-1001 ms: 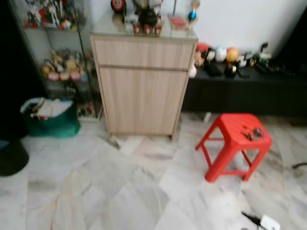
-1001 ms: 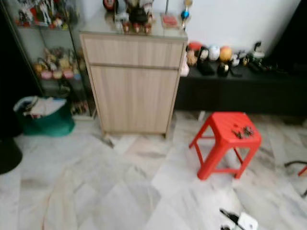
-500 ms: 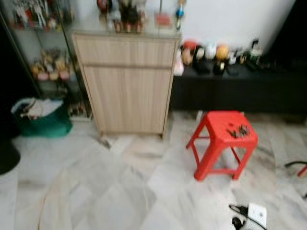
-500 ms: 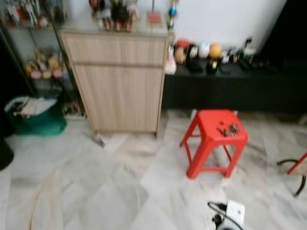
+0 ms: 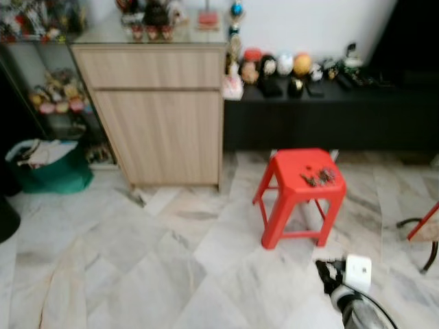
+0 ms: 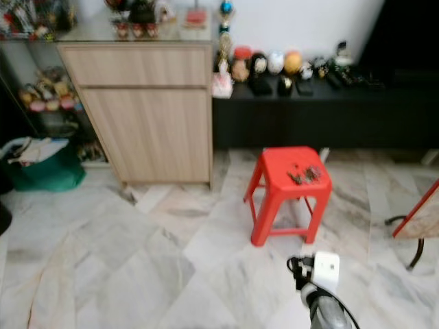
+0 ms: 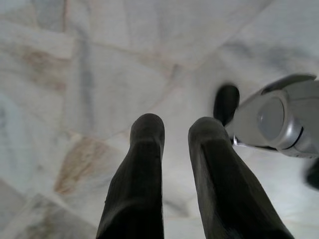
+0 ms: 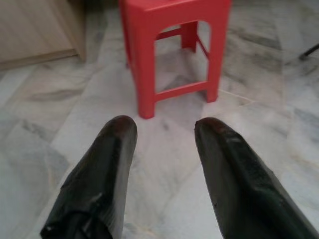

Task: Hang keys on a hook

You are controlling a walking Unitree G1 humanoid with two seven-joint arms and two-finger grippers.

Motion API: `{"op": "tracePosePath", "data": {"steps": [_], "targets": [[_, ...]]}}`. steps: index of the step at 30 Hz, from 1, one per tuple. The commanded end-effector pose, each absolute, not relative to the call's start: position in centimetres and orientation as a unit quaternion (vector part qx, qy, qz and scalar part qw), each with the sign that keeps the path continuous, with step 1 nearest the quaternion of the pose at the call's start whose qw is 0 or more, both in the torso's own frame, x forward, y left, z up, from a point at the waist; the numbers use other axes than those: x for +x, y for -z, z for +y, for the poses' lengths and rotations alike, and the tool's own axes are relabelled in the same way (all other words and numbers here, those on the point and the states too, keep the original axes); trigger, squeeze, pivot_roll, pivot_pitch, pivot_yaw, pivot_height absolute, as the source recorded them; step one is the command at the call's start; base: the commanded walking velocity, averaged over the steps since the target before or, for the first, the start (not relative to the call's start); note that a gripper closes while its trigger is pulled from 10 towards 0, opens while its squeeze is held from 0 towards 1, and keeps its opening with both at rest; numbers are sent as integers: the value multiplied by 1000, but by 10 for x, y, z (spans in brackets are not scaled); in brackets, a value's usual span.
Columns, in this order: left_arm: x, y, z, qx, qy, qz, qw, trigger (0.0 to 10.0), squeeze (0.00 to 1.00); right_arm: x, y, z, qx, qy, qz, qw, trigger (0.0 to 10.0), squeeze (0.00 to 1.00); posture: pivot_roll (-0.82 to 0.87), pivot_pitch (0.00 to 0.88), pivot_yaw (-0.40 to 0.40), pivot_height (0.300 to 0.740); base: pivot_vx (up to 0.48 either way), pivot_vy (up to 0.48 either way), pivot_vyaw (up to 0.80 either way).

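A small bunch of dark keys [image 5: 317,177] lies on the seat of a red plastic stool [image 5: 288,164] standing on the marble floor. My right gripper [image 5: 328,273] shows at the bottom right, well above the floor and short of the stool, with its white wrist block behind it. In the right wrist view the right gripper [image 8: 162,127] is open with nothing between its fingers, and the red stool [image 8: 169,15] stands ahead of them. My left gripper [image 7: 174,129] hangs over bare floor, its fingers a little apart and holding nothing.
A light wooden cabinet [image 5: 158,103] stands to the left of the stool, with ornaments on top. A low black bench [image 5: 329,116] with figurines runs along the wall behind. A green basket [image 5: 48,168] sits far left. A red chair leg [image 5: 422,223] is at the right edge.
The whole picture has shifted left, so the camera has turned; the stool now sits nearer the middle. My right gripper shows further into the bottom of the view.
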State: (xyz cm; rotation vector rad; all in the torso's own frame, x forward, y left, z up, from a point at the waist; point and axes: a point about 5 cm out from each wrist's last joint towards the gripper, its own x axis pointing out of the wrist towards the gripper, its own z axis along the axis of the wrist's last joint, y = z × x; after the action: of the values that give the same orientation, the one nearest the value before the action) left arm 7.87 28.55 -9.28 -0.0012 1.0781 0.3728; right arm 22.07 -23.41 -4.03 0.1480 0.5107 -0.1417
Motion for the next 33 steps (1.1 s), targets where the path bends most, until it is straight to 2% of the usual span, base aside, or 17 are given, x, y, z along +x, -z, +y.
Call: {"op": "tracePosePath", "data": {"steps": [1,7,8,9,10,11,12,13,15,16,17,19,22,26,27,28,33], "targets": [[70,92,291,11,-181,522,833,10000,0,233,32,-228,82,69,219,970,10000,1000,-7,0,-1,740,0,0,0],[76,89,292,17,-184,489,852,10000,0,245,19,-224,77,68,174,979,10000,988,17,0,-16,740,0,0,0],[77,89,292,21,-180,486,855,10000,0,244,19,-224,75,69,173,980,10000,71,15,0,-20,740,0,0,0],[77,88,291,24,-178,483,857,10000,0,243,19,-225,74,70,172,980,10000,0,15,0,-22,740,0,0,0],[78,88,291,24,-177,476,861,10000,0,242,19,-227,74,73,171,980,10000,0,14,0,-26,740,0,0,0],[106,80,291,29,-168,432,886,10000,0,241,19,-229,74,76,171,979,10000,0,13,0,-29,740,0,0,0],[177,49,289,43,-148,320,935,10000,0,238,20,-232,72,80,172,979,10000,0,17,0,-38,740,0,0,0],[198,34,287,53,-136,270,952,10000,0,235,21,-233,72,82,174,979,10000,0,25,0,-48,740,0,0,0],[214,17,285,61,-128,205,968,10000,0,230,24,-236,70,81,182,977,10000,0,32,0,-66,740,0,0,0],[214,17,285,61,-128,205,968,10000,0,230,24,-236,70,81,182,977,10000,0,32,0,-66,740,0,0,0],[224,2,284,60,-125,154,978,10000,0,227,26,-234,59,71,189,978,10000,0,37,0,-76,740,0,0,0],[232,-12,277,65,-108,107,986,10000,0,225,27,-236,59,72,190,977,10000,0,37,0,-83,740,0,0,0],[237,-22,266,58,-89,77,991,10000,0,224,27,-239,61,77,189,977,10000,0,38,0,-87,740,0,0,0],[234,-27,238,26,-44,46,998,10000,0,220,28,-248,65,104,196,973,10000,0,28,0,-85,740,0,0,0],[234,-27,238,26,-44,46,998,10000,0,220,28,-248,65,104,196,973,10000,0,28,0,-85,740,0,0,0],[234,-31,224,8,-24,33,999,10000,0,216,31,-253,72,125,204,968,10000,0,28,0,-87,740,0,0,0],[236,-35,208,3,-5,23,1000,10000,0,211,34,-258,76,139,217,963,10000,0,33,0,-96,740,0,0,0]]}}
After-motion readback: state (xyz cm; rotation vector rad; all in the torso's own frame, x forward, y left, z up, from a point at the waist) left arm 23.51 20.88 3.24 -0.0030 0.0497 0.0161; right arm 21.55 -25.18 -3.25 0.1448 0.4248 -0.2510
